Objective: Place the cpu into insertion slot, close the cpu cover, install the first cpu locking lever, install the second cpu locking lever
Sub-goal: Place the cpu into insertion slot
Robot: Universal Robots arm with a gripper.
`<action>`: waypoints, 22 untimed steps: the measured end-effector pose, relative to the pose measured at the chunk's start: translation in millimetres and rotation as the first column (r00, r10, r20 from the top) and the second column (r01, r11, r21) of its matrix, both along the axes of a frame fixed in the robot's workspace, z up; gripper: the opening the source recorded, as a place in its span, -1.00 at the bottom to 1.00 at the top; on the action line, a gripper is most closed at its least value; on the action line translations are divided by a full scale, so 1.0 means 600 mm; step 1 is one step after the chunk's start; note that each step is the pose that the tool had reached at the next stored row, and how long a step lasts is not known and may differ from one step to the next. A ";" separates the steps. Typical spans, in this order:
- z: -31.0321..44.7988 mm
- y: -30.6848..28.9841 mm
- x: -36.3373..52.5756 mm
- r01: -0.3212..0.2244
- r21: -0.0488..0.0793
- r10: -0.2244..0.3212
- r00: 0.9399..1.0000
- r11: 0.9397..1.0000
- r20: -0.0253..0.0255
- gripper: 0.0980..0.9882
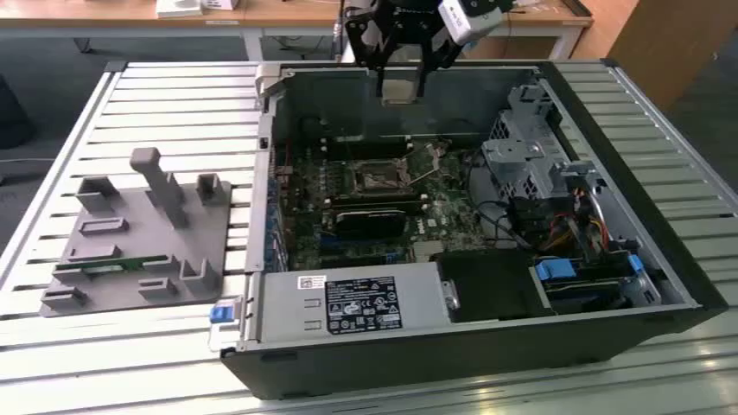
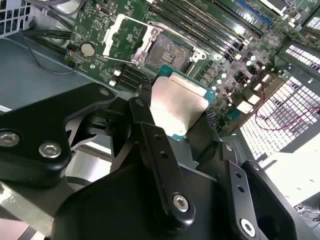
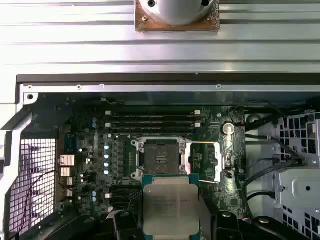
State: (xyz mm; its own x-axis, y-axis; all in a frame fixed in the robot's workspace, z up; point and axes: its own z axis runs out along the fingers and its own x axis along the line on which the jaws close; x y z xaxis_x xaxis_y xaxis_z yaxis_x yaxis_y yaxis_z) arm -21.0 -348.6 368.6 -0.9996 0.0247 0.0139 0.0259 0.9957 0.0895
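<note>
A: Where's the cpu?
B: Clamped in the jaws, upper centre of the exterior view, above the case. The insertion slot lies bare; the cpu cover seems flipped open beside it.

I see a lab or workshop: an open computer case on a slatted metal surface beside a grey fixture, desks behind.

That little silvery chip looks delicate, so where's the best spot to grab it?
Probably by two opposite thin edges, with fingers closing in from either side, as the gripper holds the cpu now. It is a thin flat square, so those edges give parallel surfaces.
</note>
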 end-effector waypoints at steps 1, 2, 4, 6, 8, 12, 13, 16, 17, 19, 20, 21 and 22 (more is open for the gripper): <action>0.000 0.0000 0.000 0.000 0.000 0.000 1.000 1.000 0.000 -0.01; 0.000 0.0000 0.000 0.000 0.000 0.000 1.000 1.000 0.000 -0.01; 0.000 0.0000 0.000 0.000 0.000 0.000 1.000 1.000 0.000 -0.01; 0.000 0.0000 0.000 0.000 0.000 0.000 1.000 1.000 0.000 -0.01; 0.000 0.0000 0.000 0.008 0.000 -0.008 1.000 1.000 0.000 -0.01; 0.000 0.0000 0.000 0.068 -0.002 -0.068 0.998 0.998 0.000 -0.01; 0.000 0.0000 0.000 0.084 -0.002 -0.084 0.996 0.996 0.000 -0.01; -0.001 0.0000 0.000 0.132 -0.003 -0.132 0.991 0.991 0.000 -0.01; -0.001 0.0000 0.000 0.147 -0.003 -0.147 0.989 0.989 0.000 -0.01; -0.001 0.0000 0.000 0.175 -0.004 -0.175 0.985 0.985 0.001 -0.01; -0.001 0.0000 0.000 0.190 -0.004 -0.190 0.982 0.982 0.001 -0.01; -0.001 0.0000 0.000 0.205 -0.004 -0.205 0.979 0.979 0.001 -0.01; -0.002 0.0000 0.000 0.218 -0.005 -0.218 0.976 0.976 0.001 -0.01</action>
